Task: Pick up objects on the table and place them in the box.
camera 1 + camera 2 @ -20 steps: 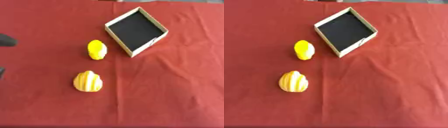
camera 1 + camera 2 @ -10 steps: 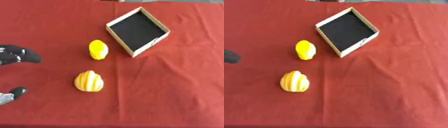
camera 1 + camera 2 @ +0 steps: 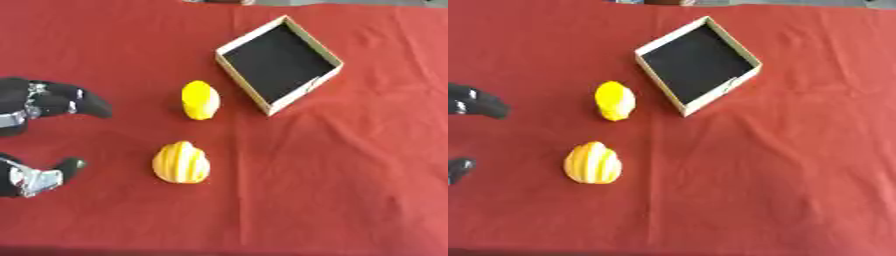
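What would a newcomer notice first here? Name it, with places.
The empty black-lined box sits askew at the far middle of the red tablecloth. Left of it lies a yellow lemon-shaped fruit, with a striped orange-yellow croissant nearer. The left hand enters at the left edge, fingers spread.

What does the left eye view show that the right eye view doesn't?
Only the left eye view shows the left hand beyond its fingertips, fingers and thumb apart, holding nothing. The right eye view shows only its fingertips at the left edge, and nothing extra. Both share the plain yellow fruit, the striped yellow croissant and the empty box.
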`<state>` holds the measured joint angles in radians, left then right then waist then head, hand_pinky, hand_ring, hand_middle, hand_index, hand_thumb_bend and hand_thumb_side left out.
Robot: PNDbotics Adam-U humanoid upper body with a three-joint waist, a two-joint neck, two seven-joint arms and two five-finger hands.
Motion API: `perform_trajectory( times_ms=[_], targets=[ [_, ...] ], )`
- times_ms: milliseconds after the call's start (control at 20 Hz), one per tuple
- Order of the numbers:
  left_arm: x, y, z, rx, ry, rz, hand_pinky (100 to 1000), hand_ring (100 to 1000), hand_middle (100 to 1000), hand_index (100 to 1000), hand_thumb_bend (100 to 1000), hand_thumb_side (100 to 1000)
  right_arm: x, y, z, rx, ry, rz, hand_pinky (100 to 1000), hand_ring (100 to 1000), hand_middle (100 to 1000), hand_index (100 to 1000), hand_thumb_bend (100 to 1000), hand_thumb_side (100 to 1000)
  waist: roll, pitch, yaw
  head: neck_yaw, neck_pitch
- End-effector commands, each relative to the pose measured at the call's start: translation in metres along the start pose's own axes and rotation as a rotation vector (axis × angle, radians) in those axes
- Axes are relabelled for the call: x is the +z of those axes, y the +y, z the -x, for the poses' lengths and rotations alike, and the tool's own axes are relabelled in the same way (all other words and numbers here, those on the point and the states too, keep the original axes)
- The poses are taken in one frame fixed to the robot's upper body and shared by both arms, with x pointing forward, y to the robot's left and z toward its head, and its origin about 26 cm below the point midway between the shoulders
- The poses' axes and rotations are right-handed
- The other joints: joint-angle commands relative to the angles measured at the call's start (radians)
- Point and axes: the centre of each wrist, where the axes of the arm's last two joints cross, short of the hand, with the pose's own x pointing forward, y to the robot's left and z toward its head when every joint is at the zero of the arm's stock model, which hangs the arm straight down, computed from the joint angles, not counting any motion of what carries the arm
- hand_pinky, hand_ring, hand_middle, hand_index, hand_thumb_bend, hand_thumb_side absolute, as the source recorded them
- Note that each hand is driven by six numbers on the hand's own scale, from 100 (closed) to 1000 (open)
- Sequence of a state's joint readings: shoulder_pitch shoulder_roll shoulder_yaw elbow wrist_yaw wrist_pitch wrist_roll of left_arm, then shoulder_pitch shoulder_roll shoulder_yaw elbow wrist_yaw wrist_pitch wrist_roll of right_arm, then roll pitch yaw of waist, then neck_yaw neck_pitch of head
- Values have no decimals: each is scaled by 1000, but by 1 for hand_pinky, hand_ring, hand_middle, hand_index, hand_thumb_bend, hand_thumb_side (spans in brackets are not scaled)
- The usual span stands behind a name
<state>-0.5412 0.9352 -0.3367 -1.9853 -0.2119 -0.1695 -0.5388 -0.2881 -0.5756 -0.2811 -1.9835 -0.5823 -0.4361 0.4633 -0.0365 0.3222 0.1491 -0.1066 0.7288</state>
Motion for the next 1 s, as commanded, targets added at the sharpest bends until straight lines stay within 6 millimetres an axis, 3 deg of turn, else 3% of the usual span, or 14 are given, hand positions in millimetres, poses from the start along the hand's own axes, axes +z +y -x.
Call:
perform_trajectory(
  times_ms=[50,250,450,850,1000],
  targets=[
    [-8,10,-9,8,-10,-23,897,846,826,900,206,608,-4,-2,-6,6,-6,-15,925,878,647,781,100,470,7,-24,4,-7,3],
    [-25,12,-18,55,-15,-8,895,835,805,837,226,637,-4,-2,-6,3,-3,-12,925,876,645,781,100,470,9,-28,7,-9,6],
    [-39,12,-22,81,-19,34,912,849,821,908,244,651,-3,-2,-6,2,2,-6,926,874,641,780,100,470,12,-31,9,-12,6],
    [-61,2,-20,114,-34,157,932,868,845,928,272,619,-4,-3,-6,3,1,0,925,870,636,780,100,470,16,-30,7,-50,10],
    [-66,-4,-16,131,-21,183,933,870,846,928,315,664,-4,-3,-6,3,3,0,925,870,634,779,100,470,17,-29,5,-51,11]
  ],
)
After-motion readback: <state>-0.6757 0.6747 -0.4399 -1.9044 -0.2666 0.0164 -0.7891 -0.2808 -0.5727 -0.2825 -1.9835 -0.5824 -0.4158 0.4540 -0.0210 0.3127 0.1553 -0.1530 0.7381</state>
